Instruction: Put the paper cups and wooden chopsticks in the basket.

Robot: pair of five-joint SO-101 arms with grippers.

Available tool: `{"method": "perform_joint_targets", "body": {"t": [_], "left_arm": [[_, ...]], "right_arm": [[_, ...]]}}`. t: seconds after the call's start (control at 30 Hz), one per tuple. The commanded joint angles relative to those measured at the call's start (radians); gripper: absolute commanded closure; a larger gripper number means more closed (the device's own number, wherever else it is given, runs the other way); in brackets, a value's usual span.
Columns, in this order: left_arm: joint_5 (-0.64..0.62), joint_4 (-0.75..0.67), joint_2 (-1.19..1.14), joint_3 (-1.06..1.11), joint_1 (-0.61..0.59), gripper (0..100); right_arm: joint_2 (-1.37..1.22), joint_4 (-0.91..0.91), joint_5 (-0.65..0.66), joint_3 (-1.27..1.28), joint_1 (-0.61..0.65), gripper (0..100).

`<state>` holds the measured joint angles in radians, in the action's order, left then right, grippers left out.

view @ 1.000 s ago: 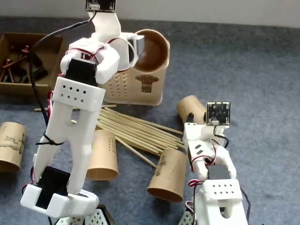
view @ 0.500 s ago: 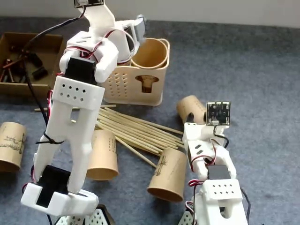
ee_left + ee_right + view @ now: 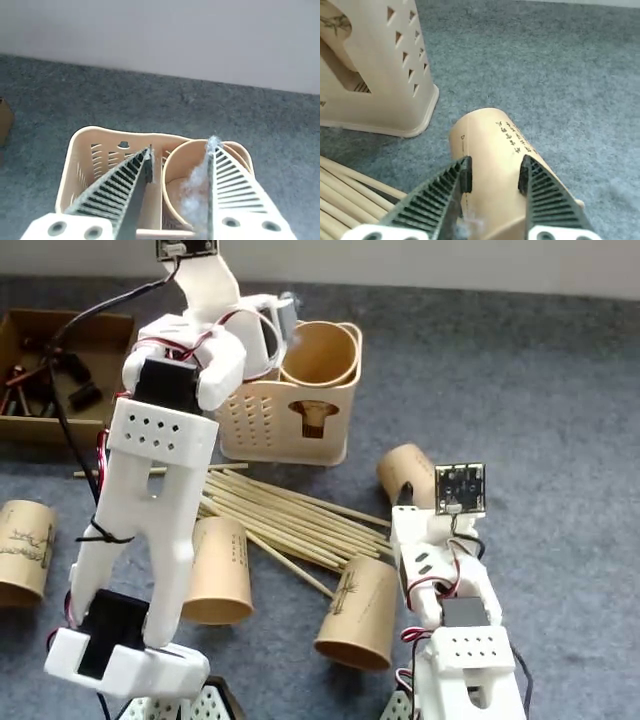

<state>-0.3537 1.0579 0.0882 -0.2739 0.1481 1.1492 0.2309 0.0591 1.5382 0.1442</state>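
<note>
A beige basket stands at the back, and one paper cup sits upright in its right compartment. My left gripper hangs open just above the basket, over that cup. In the high view the left gripper is by the basket's rim. My right gripper is open, its fingers over a paper cup lying on its side. The same lying cup is at the right. A bundle of wooden chopsticks lies in front of the basket.
More paper cups lie on the grey carpet: one at the far left, one under the left arm, one in the middle. A brown cardboard box with parts sits at the back left. The basket wall is near the right gripper.
The tilted cup at the basket has settled upright in the right compartment, and the left gripper has moved a little. The right arm barely moved.
</note>
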Motion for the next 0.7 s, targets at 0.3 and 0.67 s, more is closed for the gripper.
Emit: {"method": "perform_joint_targets", "body": {"t": [0.3, 0.67], "left_arm": [[0.071, 0.305, 0.271, -0.047, -0.18, 82], [0.278, 0.503, 0.364, -0.047, -0.325, 82]], "right_arm": [[0.005, -0.028, 0.011, -0.004, 0.013, 84.0], [0.005, -0.028, 0.011, -0.004, 0.013, 84.0]]}}
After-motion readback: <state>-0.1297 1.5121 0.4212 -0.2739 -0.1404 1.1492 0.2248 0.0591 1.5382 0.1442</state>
